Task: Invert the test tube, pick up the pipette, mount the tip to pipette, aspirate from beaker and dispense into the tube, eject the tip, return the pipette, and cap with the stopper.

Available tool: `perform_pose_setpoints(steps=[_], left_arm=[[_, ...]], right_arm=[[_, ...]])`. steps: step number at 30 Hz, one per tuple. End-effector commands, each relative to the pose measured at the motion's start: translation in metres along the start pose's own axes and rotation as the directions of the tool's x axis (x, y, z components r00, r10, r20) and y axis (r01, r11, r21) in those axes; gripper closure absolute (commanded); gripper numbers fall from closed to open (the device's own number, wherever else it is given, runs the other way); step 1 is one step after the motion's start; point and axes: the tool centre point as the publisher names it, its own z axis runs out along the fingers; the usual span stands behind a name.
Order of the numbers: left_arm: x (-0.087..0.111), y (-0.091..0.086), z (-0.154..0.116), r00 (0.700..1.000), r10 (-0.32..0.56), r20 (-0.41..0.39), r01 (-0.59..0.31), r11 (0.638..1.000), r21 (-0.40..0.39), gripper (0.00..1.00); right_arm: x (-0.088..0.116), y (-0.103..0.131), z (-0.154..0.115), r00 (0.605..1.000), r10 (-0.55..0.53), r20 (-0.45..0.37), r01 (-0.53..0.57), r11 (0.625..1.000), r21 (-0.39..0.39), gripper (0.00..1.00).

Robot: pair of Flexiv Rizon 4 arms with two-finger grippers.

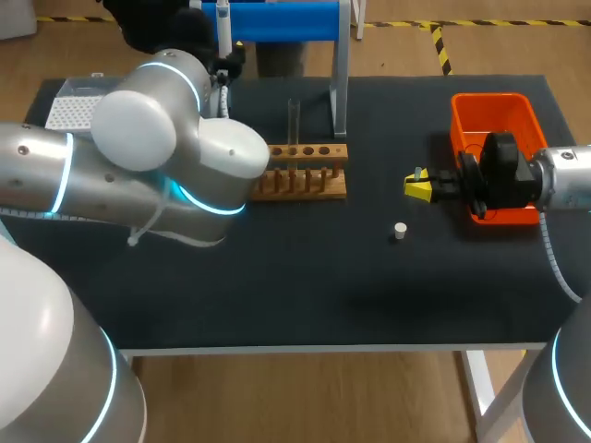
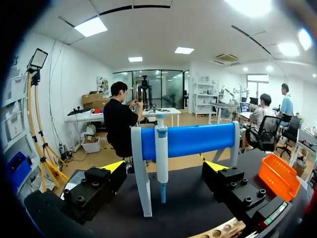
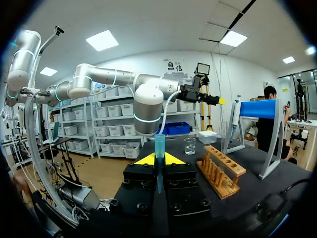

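On the table (image 1: pixel 277 295), one stopper (image 1: pixel 400 231); at right gripper (image 3: pixel 158 160), one tip (image 3: pixel 159 144)

The head camera sits above and behind the robot and looks down on the whole counter (image 1: pixel 305 286). The left arm (image 1: pixel 138 175) is near to it and covers much of the left side. The left wrist camera is low, looks level along the wide-apart fingers of the left pincer (image 2: pixel 166 166), and is very near to the blue stand (image 2: pixel 198 139). The right wrist camera looks along the right pincer (image 3: pixel 158 159), closed on a tip (image 3: pixel 159 146), across the counter toward the left arm. All three views share the stand. The head and right wrist views also share the rack (image 3: pixel 221 171).
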Motion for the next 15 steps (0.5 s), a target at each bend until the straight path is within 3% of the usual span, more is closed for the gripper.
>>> perform_pose_setpoints(steps=[1,15], left_arm=[[0.002,0.002,0.016,1.0,0.004,0.002,-0.004,1.0,0.012,0.0],[0.001,0.004,0.047,1.0,0.005,-0.01,-0.005,0.999,0.052,0.0]], right_arm=[[0.001,0.0,0.0,1.0,0.0,0.002,0.0,1.0,0.002,1.0],[0.001,0.0,0.0,1.0,0.0,0.002,0.0,1.0,0.002,1.0]])
